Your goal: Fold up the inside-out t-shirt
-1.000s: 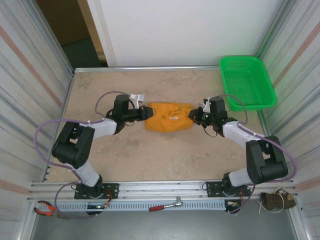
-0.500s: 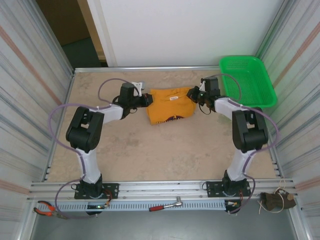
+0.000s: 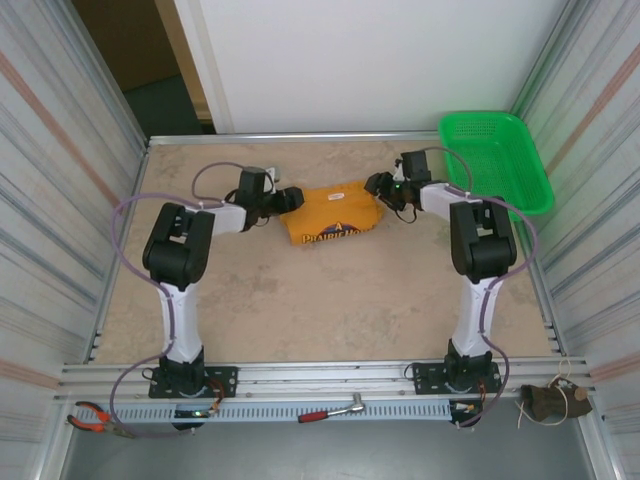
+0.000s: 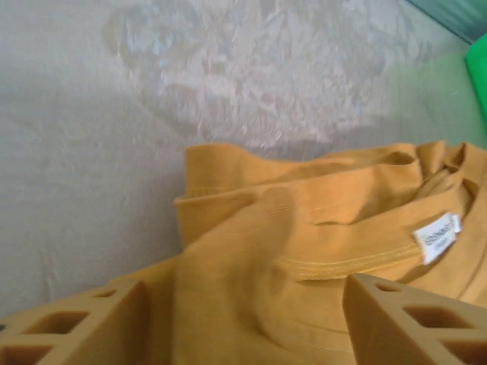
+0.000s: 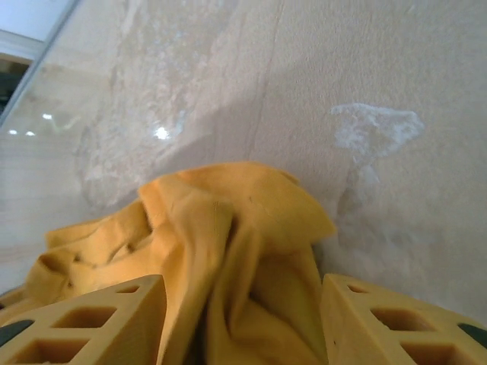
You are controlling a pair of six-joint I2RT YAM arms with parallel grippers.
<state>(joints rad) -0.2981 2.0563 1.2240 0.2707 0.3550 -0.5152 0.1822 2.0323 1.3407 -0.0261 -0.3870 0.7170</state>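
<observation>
Both claws are spread now, no longer pinching. The left claw (image 3: 290, 200) and the right claw (image 3: 378, 186) stand at the two ends of the mustard-orange cotton t-shirt (image 3: 332, 213). Their jaws are apart, and loose cloth lies between the fingers in each wrist view (nothing looks clamped). Compared with a second ago, the arms reach much farther up the beige stone-patterned surface (image 3: 300, 310). The shirt sits farther from the bases, as a compact folded bundle left of the green plastic mesh basket (image 3: 495, 160). A strip of dark print shows along its near edge. A white neck label (image 4: 435, 236) faces the left wrist camera. My reading is that a fold is just laid down and released, and the next step is likely to be gripping the cloth again.
</observation>
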